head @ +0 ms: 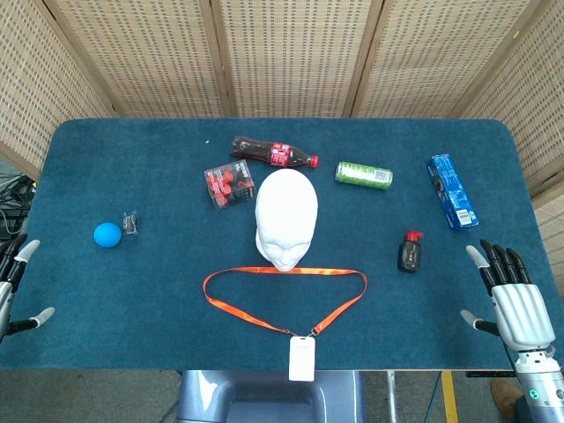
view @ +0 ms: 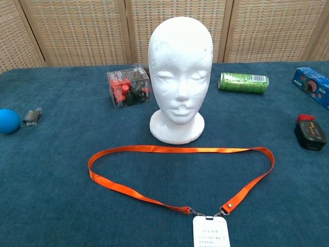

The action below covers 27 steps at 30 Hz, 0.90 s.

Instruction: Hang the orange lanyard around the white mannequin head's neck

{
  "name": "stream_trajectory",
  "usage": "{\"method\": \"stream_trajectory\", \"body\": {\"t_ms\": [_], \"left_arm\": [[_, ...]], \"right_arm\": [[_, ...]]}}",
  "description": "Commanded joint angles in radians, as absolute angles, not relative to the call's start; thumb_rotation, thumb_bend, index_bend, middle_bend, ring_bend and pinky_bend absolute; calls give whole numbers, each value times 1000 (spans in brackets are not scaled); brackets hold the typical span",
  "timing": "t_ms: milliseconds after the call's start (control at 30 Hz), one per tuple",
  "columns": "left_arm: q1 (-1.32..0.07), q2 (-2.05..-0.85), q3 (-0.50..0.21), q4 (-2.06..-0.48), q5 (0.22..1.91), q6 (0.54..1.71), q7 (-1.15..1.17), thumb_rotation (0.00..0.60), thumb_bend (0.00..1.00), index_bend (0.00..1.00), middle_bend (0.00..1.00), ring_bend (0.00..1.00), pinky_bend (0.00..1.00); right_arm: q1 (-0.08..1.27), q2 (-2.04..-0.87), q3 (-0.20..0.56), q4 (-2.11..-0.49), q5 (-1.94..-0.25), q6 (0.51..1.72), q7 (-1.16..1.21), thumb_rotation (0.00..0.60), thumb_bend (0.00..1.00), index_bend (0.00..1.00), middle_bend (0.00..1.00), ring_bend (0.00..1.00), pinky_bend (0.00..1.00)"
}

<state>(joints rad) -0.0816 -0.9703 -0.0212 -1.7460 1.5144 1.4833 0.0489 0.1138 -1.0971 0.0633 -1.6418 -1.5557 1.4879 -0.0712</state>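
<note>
Orange lanyard, loop flat on blue table, badge at 6 o'clock edge, untouched. White mannequin head upright at 12 o'clock of loop, neck bare. Right hand, 4 o'clock: fingers spread, empty. Left hand, 8 o'clock: spread, empty. Wicker screens behind.

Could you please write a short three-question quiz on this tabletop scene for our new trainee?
1. True or false: the orange lanyard already hangs around the white mannequin head.
2. Which lies on its side right of the head: (a) blue ball, (b) green can, (c) clear box?
3. What is clipped to the lanyard's near end?

Key:
1. False; it lies flat on the table in front of the head.
2. b.
3. A white badge card.
</note>
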Motion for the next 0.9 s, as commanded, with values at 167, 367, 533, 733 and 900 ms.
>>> {"method": "stream_trajectory", "body": {"t_ms": [167,367,533,733,900], "left_arm": [[-85,-972,-24,-1741,1508,1475,46,600,0,0,0,0,0],[-110,-983,-37,-1733,1473,1429,64,600,0,0,0,0,0],[-124,-993,-41,-1727,1443,1397,83,600,0,0,0,0,0],[-138,-1005,-50,-1727,1413,1373,111,600,0,0,0,0,0],[-150,-1011,-49,-1728,1399,1347,124,600,0,0,0,0,0]], "right_arm": [[126,-1107,54,-1639,-1547,1448,-64,600,0,12,0,0,0],[249,-1116,59,-1629,-1542,1241,9,600,20,90,0,0,0],[358,-1151,98,-1634,-1488,1088,-42,600,137,278,0,0,0],[463,-1210,133,-1654,-1384,928,-59,600,275,354,0,0,0],[514,-1254,145,-1647,-1310,852,-78,600,360,376,0,0,0]]}}
